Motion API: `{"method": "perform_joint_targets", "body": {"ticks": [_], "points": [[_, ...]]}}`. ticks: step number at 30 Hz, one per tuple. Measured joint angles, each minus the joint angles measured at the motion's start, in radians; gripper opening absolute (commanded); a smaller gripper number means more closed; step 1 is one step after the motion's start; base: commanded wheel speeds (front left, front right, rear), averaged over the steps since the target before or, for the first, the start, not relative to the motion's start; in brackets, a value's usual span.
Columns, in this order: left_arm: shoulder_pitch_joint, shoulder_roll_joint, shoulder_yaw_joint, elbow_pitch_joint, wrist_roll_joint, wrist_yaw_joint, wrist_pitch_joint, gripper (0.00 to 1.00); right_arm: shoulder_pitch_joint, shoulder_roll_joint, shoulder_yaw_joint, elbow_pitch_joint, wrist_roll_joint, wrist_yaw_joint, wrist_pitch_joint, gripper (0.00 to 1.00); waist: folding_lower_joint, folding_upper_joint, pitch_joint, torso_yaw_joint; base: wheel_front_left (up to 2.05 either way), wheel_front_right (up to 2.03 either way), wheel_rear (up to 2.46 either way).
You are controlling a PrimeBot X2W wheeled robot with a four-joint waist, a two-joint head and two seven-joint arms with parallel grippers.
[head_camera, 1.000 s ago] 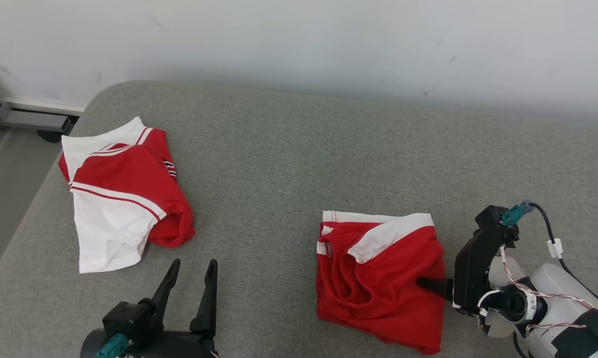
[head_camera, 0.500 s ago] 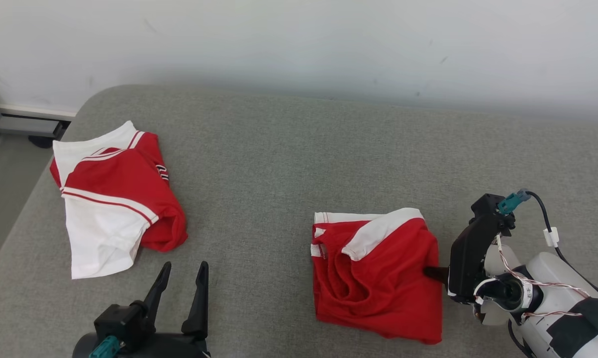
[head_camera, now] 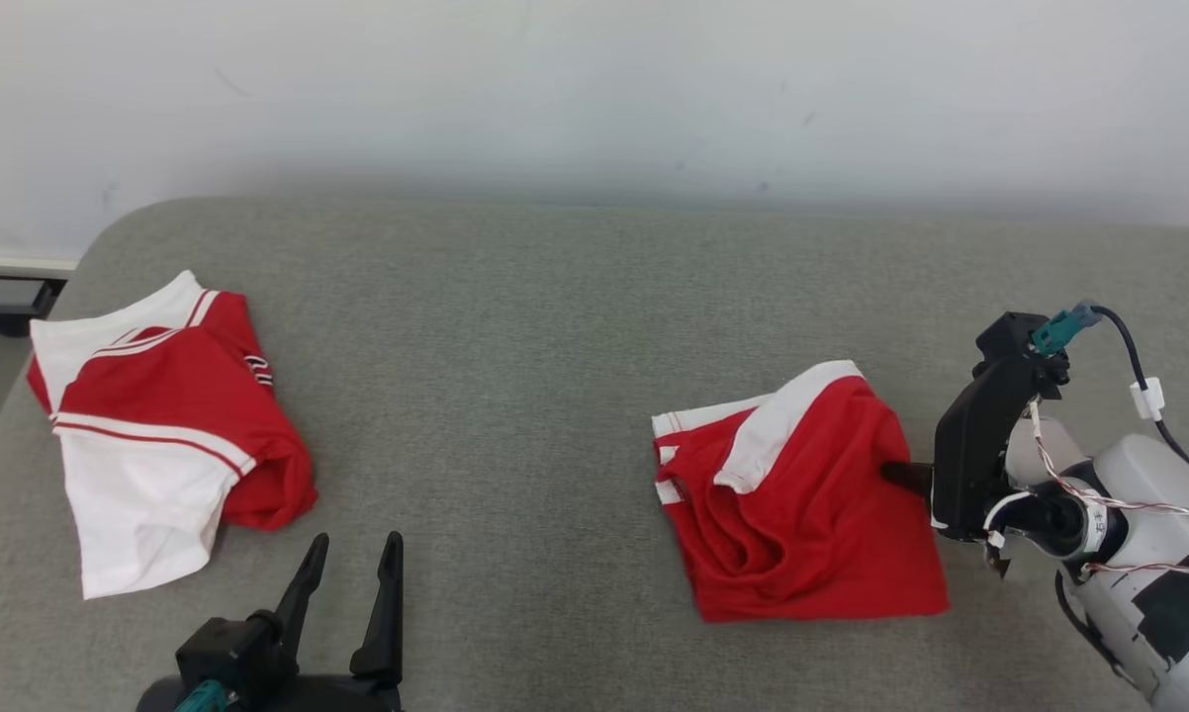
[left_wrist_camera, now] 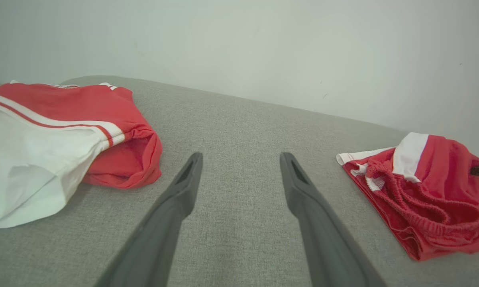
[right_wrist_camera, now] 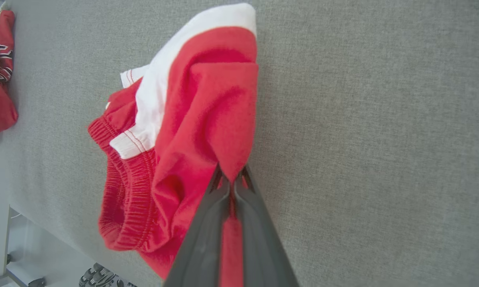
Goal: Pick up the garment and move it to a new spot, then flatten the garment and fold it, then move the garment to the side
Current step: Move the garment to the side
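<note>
Head view: red shorts with a white band lie crumpled on the grey upholstered surface, right of centre; the right fingers come in from the right, tips buried in the shorts' right edge, clenched on the cloth; the left fingers sit at the near left, released and spread, grasping nothing, pointing toward the far side; a folded red-and-white shirt lies at the far left, well apart from the shorts; pale wall behind.

Left wrist view: left fingers stand wide with bare grey fabric between them, touching neither garment; shirt to their left, shorts to their right with the elastic waistband bunched on the near side; a dark tip of the right fingers shows at the shorts' right edge.

Right wrist view: right fingers pressed together on a fold of red cloth, which draws to a peak at the tips; cannot tell whether that edge is clear of the surface; the rest of the shorts rests on the grey fabric.
</note>
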Motion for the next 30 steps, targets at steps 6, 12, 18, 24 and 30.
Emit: {"method": "perform_joint_targets", "body": {"ticks": [6, 12, 18, 24, 30], "points": [[0.0, 0.009, 0.001, -0.009, 0.001, -0.001, 0.0, 1.0, -0.068, -0.041, 0.003, 0.004, -0.026, 0.006, 0.025, 0.0, 0.0, 0.0, 0.01, -0.043, 0.0, 0.0, 0.0], [-0.001, 0.013, 0.001, -0.021, 0.007, -0.008, 0.0, 1.0, -0.103, -0.066, 0.001, 0.026, -0.034, 0.006, 0.043, 0.0, 0.0, 0.0, 0.031, -0.079, 0.0, 0.0, 0.0], [-0.002, 0.02, 0.004, -0.03, 0.009, -0.009, 0.0, 1.0, -0.187, -0.073, 0.005, 0.026, -0.062, 0.006, 0.061, 0.0, 0.0, 0.0, 0.048, -0.125, 0.0, 0.0, 0.0], [-0.008, 0.02, 0.003, -0.031, 0.011, -0.017, 0.0, 1.0, -0.234, -0.091, 0.009, 0.042, -0.081, 0.007, 0.07, 0.0, 0.0, 0.0, 0.063, -0.166, 0.0, 0.0, 0.0], [-0.028, 0.022, 0.0, -0.036, 0.019, -0.022, 0.0, 1.0, -0.254, -0.11, 0.006, 0.086, -0.092, 0.007, 0.077, 0.0, 0.0001, 0.0, 0.085, -0.191, 0.0, 0.0, 0.0]]}}
